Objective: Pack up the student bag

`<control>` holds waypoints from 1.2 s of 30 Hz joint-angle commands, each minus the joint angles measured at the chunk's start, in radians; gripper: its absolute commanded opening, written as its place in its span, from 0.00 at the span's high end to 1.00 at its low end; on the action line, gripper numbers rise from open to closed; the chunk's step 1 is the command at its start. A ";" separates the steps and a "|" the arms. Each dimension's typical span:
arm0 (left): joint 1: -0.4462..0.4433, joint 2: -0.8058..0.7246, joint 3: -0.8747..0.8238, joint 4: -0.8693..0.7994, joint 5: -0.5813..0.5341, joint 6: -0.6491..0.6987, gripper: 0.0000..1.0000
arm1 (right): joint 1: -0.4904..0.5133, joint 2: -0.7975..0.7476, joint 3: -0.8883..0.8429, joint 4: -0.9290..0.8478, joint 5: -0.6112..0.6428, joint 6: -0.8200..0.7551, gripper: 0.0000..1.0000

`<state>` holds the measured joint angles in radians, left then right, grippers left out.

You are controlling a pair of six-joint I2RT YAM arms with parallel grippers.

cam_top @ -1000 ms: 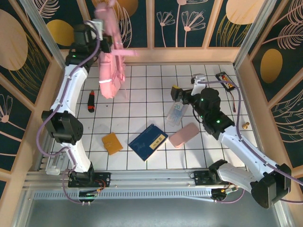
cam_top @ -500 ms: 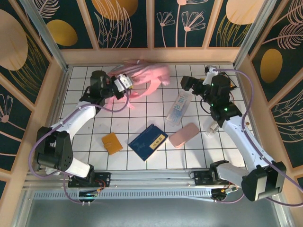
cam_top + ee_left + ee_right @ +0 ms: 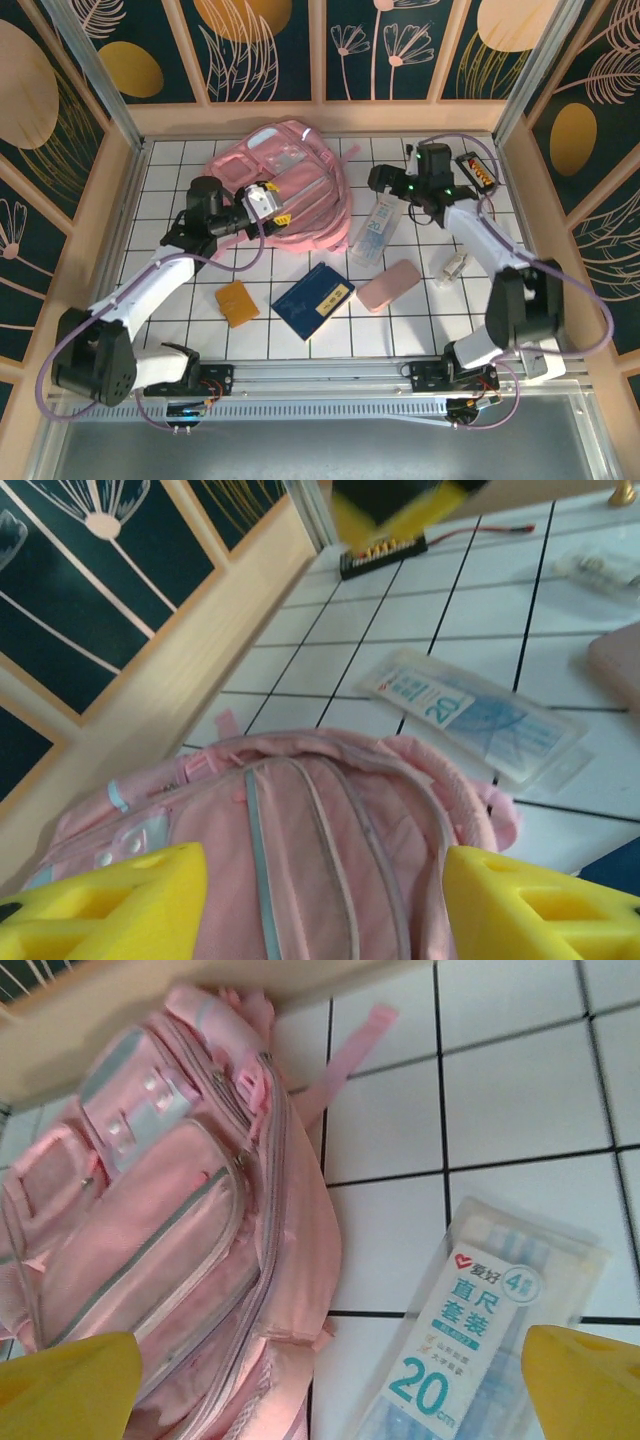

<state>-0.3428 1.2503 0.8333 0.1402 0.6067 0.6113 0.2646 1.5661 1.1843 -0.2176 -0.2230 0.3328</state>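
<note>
white tiles covered the surface (image 3: 300,345), with a pale wooden rim on all but the near side. nearest your arms' bases lay the loose items, flat and apart from one another: an orange pad (image 3: 237,303), a blue book (image 3: 314,300) and a flat pink case (image 3: 388,285). each had bare tile round it, which i judge left room for a pincer to come down on either side.

a little further out, a clear ruler pack (image 3: 375,230) lay just beside the student bag (image 3: 290,180). the bag lay toward the far rim, front pockets facing up, with a strap end poking out on its right side.

your left pincer (image 3: 262,203) hung over the bag's near edge with its yellow fingers (image 3: 100,900) apart. pink fabric sat below the gap, and it gripped nothing so far as i could see. your right pincer (image 3: 385,180) hovered by the bag's right side, its fingers (image 3: 590,1380) wide and empty.

i'd judge the bag was laid flat so its zips could be reached. i could see no zip open, so packing had not begun.

beyond the rim stood dark panels with gold discs and pale leaves.
</note>
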 commanded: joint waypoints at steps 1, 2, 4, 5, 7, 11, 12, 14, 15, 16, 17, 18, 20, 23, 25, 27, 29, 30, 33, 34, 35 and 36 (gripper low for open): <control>-0.001 0.003 0.034 -0.076 -0.010 -0.138 0.36 | 0.010 0.140 0.083 -0.067 -0.147 0.007 0.05; -0.001 0.017 0.049 -0.060 -0.071 -0.244 0.30 | 0.017 0.177 0.094 -0.054 -0.162 0.019 0.07; -0.001 0.046 0.077 -0.011 -0.295 -0.541 0.12 | 0.029 0.243 0.127 -0.032 -0.164 0.031 0.07; 0.000 0.060 0.096 -0.023 -0.456 -0.712 0.02 | 0.034 0.284 0.153 -0.026 -0.158 0.040 0.08; 0.007 0.088 0.114 -0.069 -0.555 -0.859 0.01 | 0.036 0.361 0.204 -0.012 -0.169 0.058 0.11; 0.007 0.109 0.083 -0.126 -0.606 -1.116 0.01 | 0.060 0.480 0.315 0.002 -0.198 0.074 0.15; 0.007 0.109 0.064 -0.139 -0.634 -1.199 0.01 | 0.065 0.500 0.341 -0.006 -0.188 0.069 0.15; 0.007 0.113 0.046 -0.177 -0.656 -1.291 0.01 | 0.070 0.533 0.384 -0.026 -0.181 0.064 0.16; 0.006 0.123 0.043 -0.208 -0.669 -1.344 0.01 | 0.073 0.550 0.408 -0.034 -0.192 0.063 0.17; 0.007 0.136 0.047 -0.238 -0.677 -1.387 0.01 | 0.074 0.562 0.422 -0.033 -0.198 0.063 0.17; 0.006 0.154 0.049 -0.257 -0.676 -1.429 0.01 | 0.075 0.575 0.435 -0.025 -0.200 0.065 0.18; 0.006 0.175 0.051 -0.259 -0.656 -1.456 0.01 | 0.077 0.589 0.443 -0.012 -0.202 0.065 0.18; 0.006 0.221 0.069 -0.272 -0.645 -1.485 0.01 | 0.076 0.628 0.463 0.009 -0.195 0.068 0.20; 0.007 0.296 0.118 -0.310 -0.677 -1.524 0.02 | 0.078 0.707 0.537 0.005 -0.212 0.057 0.31; 0.009 0.335 0.122 -0.282 -0.679 -1.544 0.04 | 0.086 0.744 0.589 -0.008 -0.235 0.049 0.41; 0.013 0.383 0.123 -0.246 -0.676 -1.564 0.06 | 0.089 0.761 0.631 -0.015 -0.269 0.061 0.60; 0.016 0.447 0.133 -0.228 -0.658 -1.570 0.08 | 0.086 0.741 0.641 -0.004 -0.295 0.087 0.84; 0.016 0.497 0.169 -0.229 -0.645 -1.560 0.08 | 0.083 0.715 0.634 0.009 -0.304 0.102 0.96; 0.016 0.598 0.246 -0.225 -0.593 -1.515 0.12 | 0.081 0.598 0.601 0.013 -0.289 0.124 1.00; 0.017 0.618 0.272 -0.226 -0.590 -1.497 0.14 | 0.082 0.554 0.582 0.013 -0.282 0.128 1.00; 0.019 0.636 0.301 -0.227 -0.592 -1.473 0.19 | 0.082 0.496 0.543 0.020 -0.272 0.136 1.00; 0.022 0.649 0.329 -0.234 -0.603 -1.449 0.22 | 0.081 0.444 0.499 0.035 -0.267 0.150 1.00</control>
<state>-0.3267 1.8587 1.0866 -0.1238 -0.0273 -0.8845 0.3374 2.2276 1.7294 -0.2214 -0.4549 0.4412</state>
